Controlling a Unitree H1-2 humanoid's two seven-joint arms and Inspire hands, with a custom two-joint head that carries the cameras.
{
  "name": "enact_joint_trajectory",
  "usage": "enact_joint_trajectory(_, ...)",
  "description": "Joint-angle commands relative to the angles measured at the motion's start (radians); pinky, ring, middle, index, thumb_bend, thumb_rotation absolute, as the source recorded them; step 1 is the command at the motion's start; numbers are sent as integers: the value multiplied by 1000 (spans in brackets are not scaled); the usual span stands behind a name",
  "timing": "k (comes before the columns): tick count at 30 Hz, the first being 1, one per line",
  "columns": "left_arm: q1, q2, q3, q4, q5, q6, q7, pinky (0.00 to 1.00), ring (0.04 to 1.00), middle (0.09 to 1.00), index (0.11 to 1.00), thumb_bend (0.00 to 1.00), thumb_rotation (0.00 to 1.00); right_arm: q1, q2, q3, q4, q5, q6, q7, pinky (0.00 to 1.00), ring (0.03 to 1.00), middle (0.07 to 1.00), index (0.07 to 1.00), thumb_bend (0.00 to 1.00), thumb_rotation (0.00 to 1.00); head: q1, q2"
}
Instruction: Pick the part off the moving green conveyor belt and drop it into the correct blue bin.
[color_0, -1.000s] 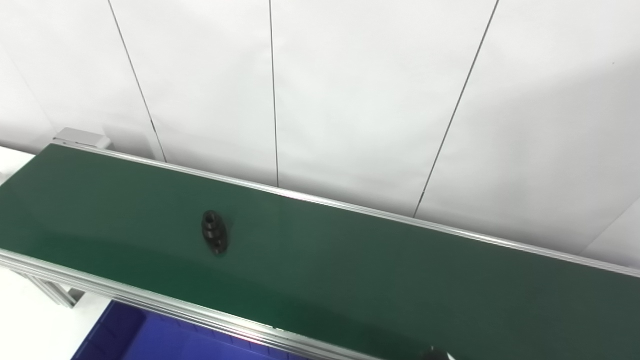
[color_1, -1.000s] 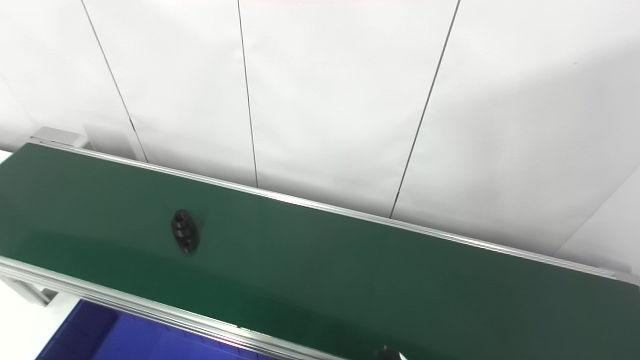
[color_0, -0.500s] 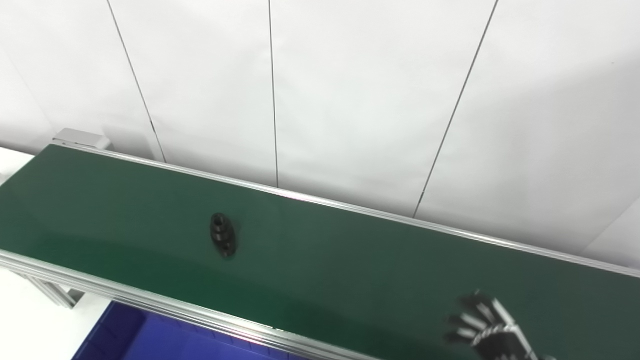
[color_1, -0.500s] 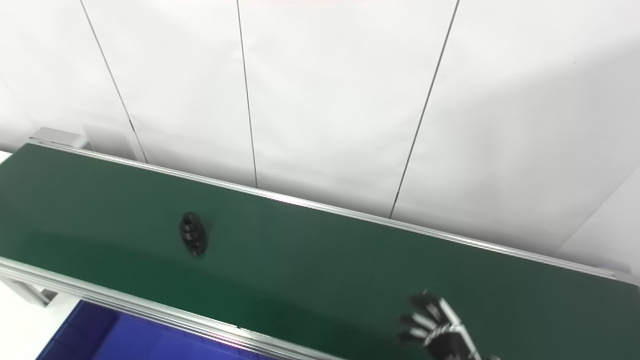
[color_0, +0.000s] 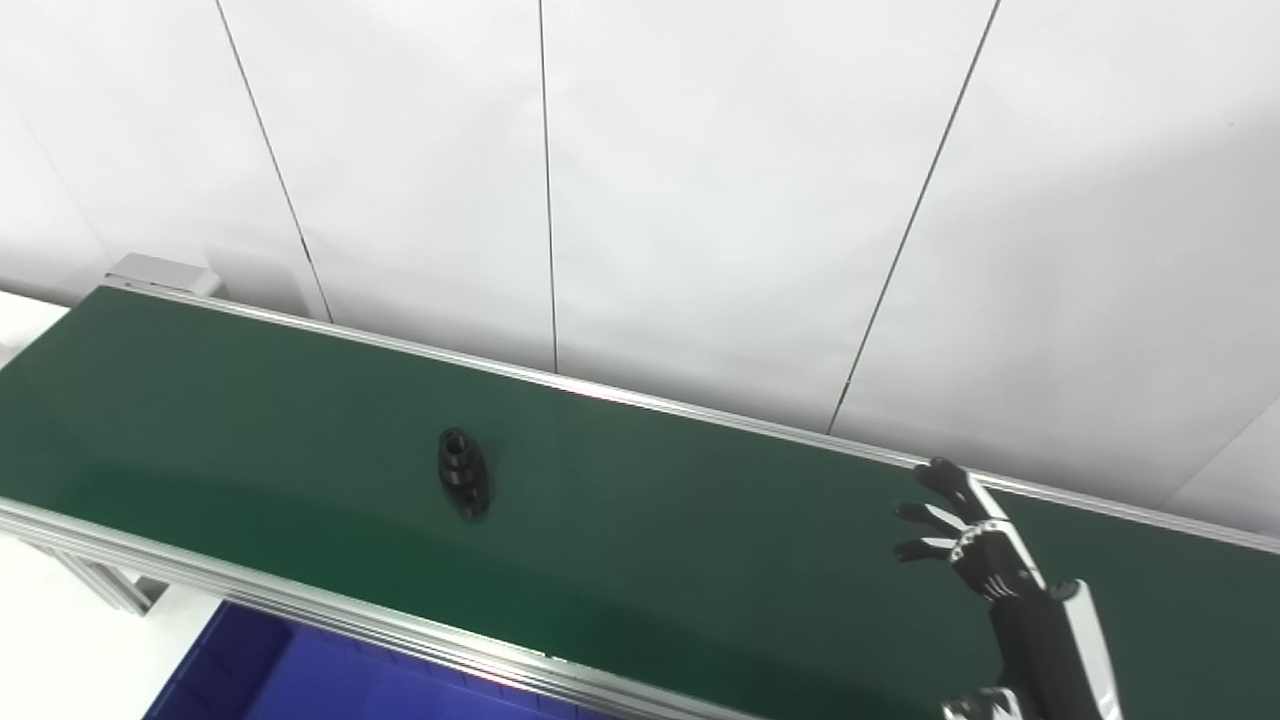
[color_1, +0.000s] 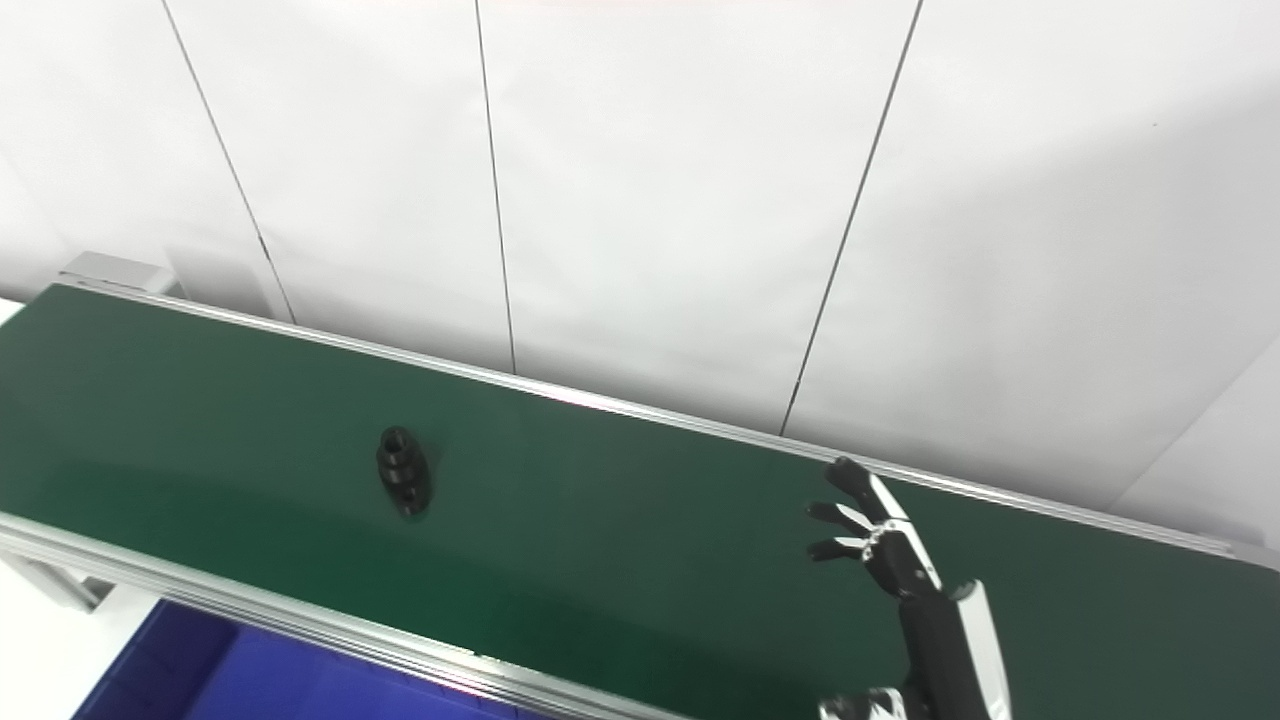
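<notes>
Since a second ago the right hand (color_0: 985, 565) is seen risen over the dark green conveyor belt (color_0: 700, 540), fingers (color_0: 925, 515) spread and empty, while the small black oval flanged part (color_0: 463, 472), carried slightly nearer, is noted well apart to their left, ungrasped.

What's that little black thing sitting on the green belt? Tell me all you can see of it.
The part is small, matte black and elongated, roughly oval, like a flange with a raised round collar that has a hole at its far end; it could be plastic or metal. It lies flat on the green belt, left of centre, its long axis across the belt. Nothing else touches it: the right hand is open and far off to its right.
</notes>
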Motion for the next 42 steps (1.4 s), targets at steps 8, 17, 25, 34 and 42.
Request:
enact_joint_trajectory(8,-18,-27,-28,-20,-2,-34,-13,737,840,852,845,997,823,-102,15,27,-52,-150,101,-40,581,753,859,879,964,849,4,-2)
enact_joint_trajectory(17,-22,-28,-28,-17,-2,-34,-14,737,843,857,847,1000,813,-146,55,98,-98,-347,242,-41,547,726,851,888,953,836,5,-2)
enact_joint_trajectory(25,-26,-31,-27,-12,1,-33,-18,735,844,861,852,1000,812,-214,81,201,-64,-476,363,-11,586,725,821,887,988,892,8,-2)
enact_joint_trajectory(34,-28,-43,-25,-3,4,-32,-21,749,851,864,857,1000,810,-297,119,279,-3,-579,462,6,538,680,792,891,985,884,15,-4)
enact_joint_trajectory(42,-25,-51,-21,-8,6,-24,-27,750,852,865,851,1000,809,-373,160,336,78,-625,517,5,538,699,797,881,981,849,24,-4)
